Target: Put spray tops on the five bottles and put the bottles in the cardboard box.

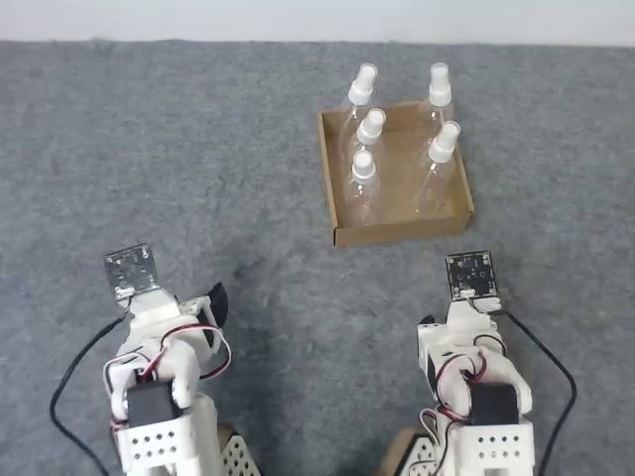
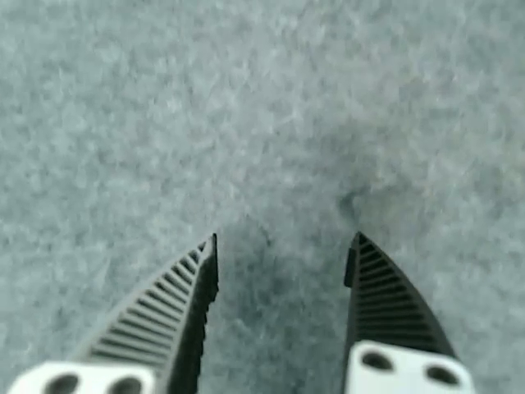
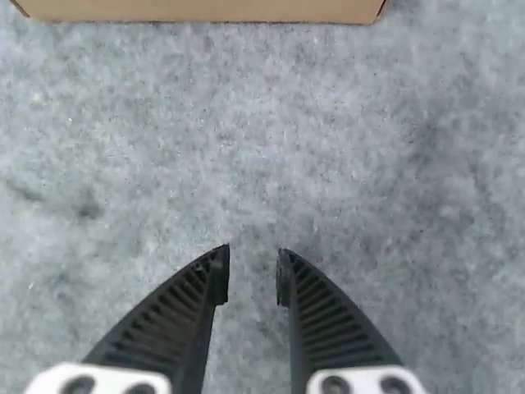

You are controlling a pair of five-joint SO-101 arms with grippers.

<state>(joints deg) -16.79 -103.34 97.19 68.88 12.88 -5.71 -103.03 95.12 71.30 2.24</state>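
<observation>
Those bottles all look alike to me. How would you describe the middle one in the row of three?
Find the cardboard box on the grey carpet. Three clear bottles line its left side, two its right. The middle bottle of the three alone has a white-topped neighbour both nearer and farther.

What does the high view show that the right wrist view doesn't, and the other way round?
The high view adds five clear plastic bottles with white spray tops, all standing inside the brown cardboard box, plus the white left arm and white right arm. The right wrist view adds a close look at the right gripper: its black ribbed fingers sit a little apart, holding nothing, above the grey carpet. Both share that carpet and the box, which in the wrist view is just its near edge.
</observation>
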